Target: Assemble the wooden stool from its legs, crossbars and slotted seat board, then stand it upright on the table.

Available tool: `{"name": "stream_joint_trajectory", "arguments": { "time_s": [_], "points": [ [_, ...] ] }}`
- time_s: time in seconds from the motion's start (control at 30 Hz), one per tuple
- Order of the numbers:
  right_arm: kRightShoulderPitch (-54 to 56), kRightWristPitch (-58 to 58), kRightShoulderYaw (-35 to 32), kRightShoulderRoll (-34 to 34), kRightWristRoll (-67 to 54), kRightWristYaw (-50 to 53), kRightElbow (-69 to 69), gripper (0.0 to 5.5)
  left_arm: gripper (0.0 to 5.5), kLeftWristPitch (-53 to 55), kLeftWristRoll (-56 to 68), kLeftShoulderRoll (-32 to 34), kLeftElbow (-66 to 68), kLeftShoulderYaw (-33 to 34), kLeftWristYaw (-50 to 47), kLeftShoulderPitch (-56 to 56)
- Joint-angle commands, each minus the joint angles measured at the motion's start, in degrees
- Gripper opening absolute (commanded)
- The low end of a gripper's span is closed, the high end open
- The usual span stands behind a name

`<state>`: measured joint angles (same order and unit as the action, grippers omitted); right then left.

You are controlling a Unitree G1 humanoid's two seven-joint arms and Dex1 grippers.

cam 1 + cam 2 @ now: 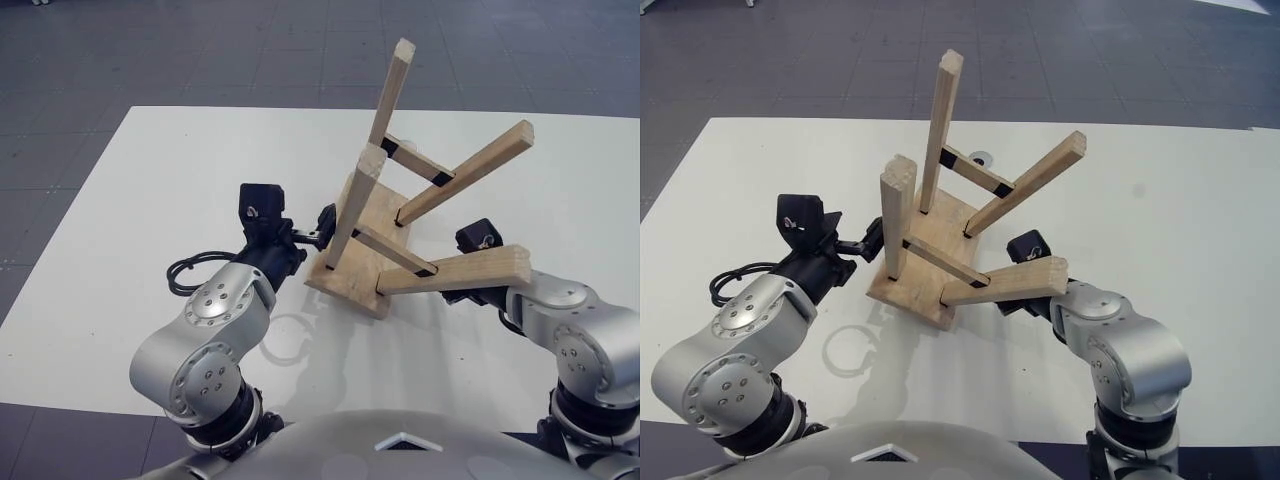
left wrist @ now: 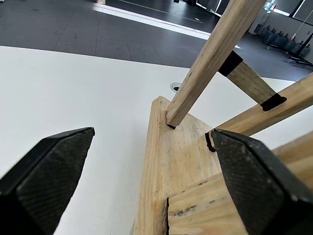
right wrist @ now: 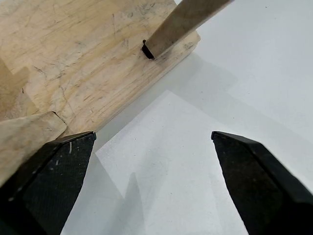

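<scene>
Four legs [image 1: 468,172] stand up out of the seat [image 1: 378,212], which is tipped up on the white table [image 1: 150,200] with its left edge raised and its slotted face upward, so the stool is upside down. The legs lean away from the seat's left edge and splay apart. Two crossbars [image 1: 395,252] with black ends join the legs in pairs, one above the seat's near side and one above its far side. At the seat's left edge the left gripper [image 2: 152,134] is open, the edge lying between its fingers; whether either finger touches the wood cannot be told. At the seat's right edge the right gripper [image 3: 152,134] is also open and holds nothing, low over bare table just beside the seat. A small round fitting [image 1: 983,158] lies on the table beyond the seat's far edge.
</scene>
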<state>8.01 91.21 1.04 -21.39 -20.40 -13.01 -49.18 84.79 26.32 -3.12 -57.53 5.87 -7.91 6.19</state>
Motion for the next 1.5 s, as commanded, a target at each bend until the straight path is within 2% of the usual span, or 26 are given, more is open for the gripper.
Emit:
{"name": "stream_joint_trajectory", "arguments": {
  "time_s": [0.03, 0.23, 0.33, 0.43, 0.5, 0.6, 0.7, 0.8, 0.9, 1.03, 1.13, 1.27, 1.4, 1.5],
  "points": [
    [3.1, -2.2, -0.6, 0.6, -0.4, -0.7, 0.9, 4.38, 4.47, 2.6, 0.0, 1.9, 1.6, -2.4, 2.4, -1.5],
    [2.0, -3.5, 0.0, -0.2, 0.6, -0.7, 1.5, 4.38, 4.47, 0.8, -2.8, 4.6, 3.7, -2.4, 3.0, -1.4],
    [1.6, -6.7, 0.3, -5.7, 0.6, -3.2, 4.5, 4.38, 4.47, 0.2, -3.7, 7.2, 4.3, -1.9, 4.2, -2.0],
    [1.4, -13.8, 4.2, -17.6, 2.2, -8.6, 9.5, 4.38, 4.47, -0.2, -4.7, 11.1, 5.2, -2.2, 5.9, -2.3],
    [1.6, -17.9, 5.3, -21.7, 3.2, -10.6, 12.3, 4.38, 4.47, -1.9, -5.9, 13.3, 6.2, -0.3, 6.4, -0.8],
    [1.0, -19.9, 5.3, -20.6, 2.7, -11.0, 13.5, 4.38, 4.47, -3.3, -6.7, 15.6, 8.3, 6.6, 7.6, 6.7],
    [-1.7, -22.1, 7.0, -19.2, 3.2, -10.5, 14.8, 4.38, 4.47, 1.4, -5.8, 17.5, 9.9, 16.3, 9.6, 23.2],
    [-3.4, -24.4, 7.8, -17.9, 4.2, -9.6, 17.1, 4.38, 4.47, 7.1, -4.4, 13.7, 12.7, 24.1, 10.7, 42.1],
    [-4.9, -26.2, 8.5, -16.8, 4.8, -8.9, 19.1, 4.38, 4.47, 7.7, 0.5, 5.9, 16.1, 26.6, 11.0, 50.9],
    [-5.5, -28.3, 10.1, -15.4, 6.1, -8.3, 21.0, 4.38, 4.47, 7.7, 7.2, -0.3, 17.1, 21.7, 9.2, 45.6],
    [-6.0, -29.0, 10.2, -15.2, 6.5, -8.3, 21.3, 4.38, 4.47, 7.7, 13.8, 1.5, 16.3, 18.0, 8.4, 39.3],
    [-6.4, -29.7, 10.3, -14.9, 7.0, -8.3, 21.9, 4.38, 4.47, 7.7, 25.0, 6.1, 15.0, 16.9, 6.1, 33.9],
    [-7.4, -29.6, 10.5, -13.9, 7.6, -7.6, 21.5, 4.38, 4.47, 7.7, 35.1, 8.2, 17.1, 16.9, 0.9, 34.7],
    [-7.5, -29.6, 10.6, -13.8, 7.7, -7.5, 21.5, 4.38, 4.47, 7.7, 42.4, 5.4, 19.3, 19.2, -5.2, 37.1]
  ]
}}
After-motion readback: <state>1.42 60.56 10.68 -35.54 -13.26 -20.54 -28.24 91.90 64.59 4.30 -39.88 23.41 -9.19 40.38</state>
